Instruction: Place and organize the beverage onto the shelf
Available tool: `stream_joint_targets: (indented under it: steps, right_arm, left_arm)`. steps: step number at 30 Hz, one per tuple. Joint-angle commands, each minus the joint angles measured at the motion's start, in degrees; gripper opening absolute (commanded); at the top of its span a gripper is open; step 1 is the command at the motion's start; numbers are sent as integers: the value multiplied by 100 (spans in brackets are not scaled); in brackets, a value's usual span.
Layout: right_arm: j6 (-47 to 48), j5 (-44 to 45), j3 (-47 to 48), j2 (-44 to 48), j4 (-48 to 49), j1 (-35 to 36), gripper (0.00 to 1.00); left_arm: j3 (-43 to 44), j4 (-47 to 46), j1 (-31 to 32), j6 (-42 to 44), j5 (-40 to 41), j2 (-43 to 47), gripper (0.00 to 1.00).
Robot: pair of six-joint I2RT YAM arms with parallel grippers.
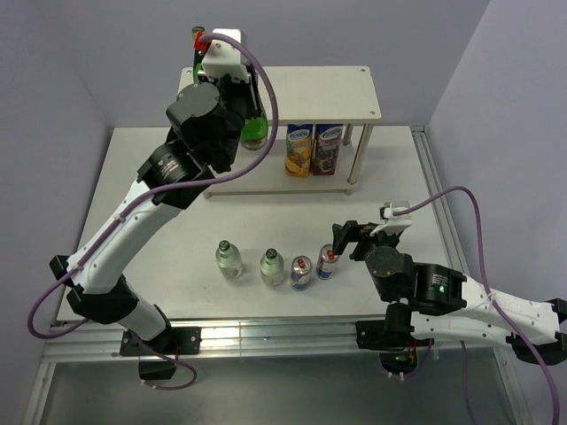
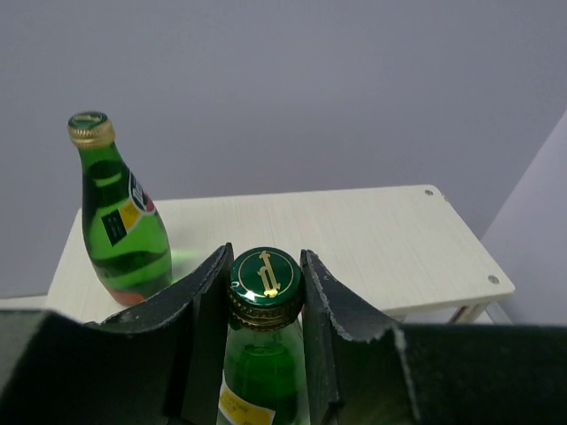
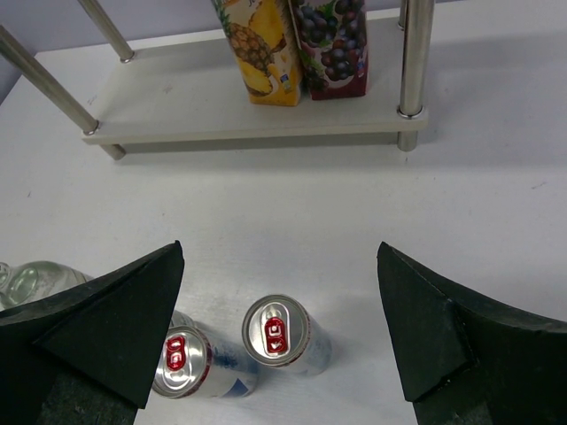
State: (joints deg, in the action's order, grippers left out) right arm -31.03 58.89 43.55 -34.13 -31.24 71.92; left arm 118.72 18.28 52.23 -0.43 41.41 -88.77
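- Clamping a green bottle (image 2: 262, 376) by its neck, my left gripper (image 2: 266, 257) hangs at the shelf (image 2: 372, 232) top board.
- My right gripper (image 3: 279, 257) — jaws wide apart — hovers over two cans (image 3: 276, 332).

Upright green bottle (image 2: 120, 221) atop shelf (image 2: 354, 230); cans (image 3: 276, 332), clear bottles (image 1: 229, 259) on table (image 1: 425, 177).

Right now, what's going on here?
The left tool is shut on the neck of a green bottle at the top board of the shelf, where a second green bottle already stands. The right tool is open above two cans on the table, with two clear bottles beside them. Two cartons sit on the lower tier.
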Motion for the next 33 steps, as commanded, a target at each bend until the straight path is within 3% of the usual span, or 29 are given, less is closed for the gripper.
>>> stream_joint_targets:
  steps: [1,10,24,33]
  right_arm:
    - [0,149,-22,99,154,68,96]
    - [35,140,-48,126,206,85,96]
    - [88,87,-66,12,277,138,96]
    - [70,175,-92,38,268,138,96]
  left_arm:
    - [730,-1080,-168,482,-247,-157,0]
    - [1706,-1406,-582,807,-414,-1018,0]
    - [2015,-1776,-1267,579,-739,-1555,0]
    - [1734,-2083,-1689,368,-985,-1643,0]
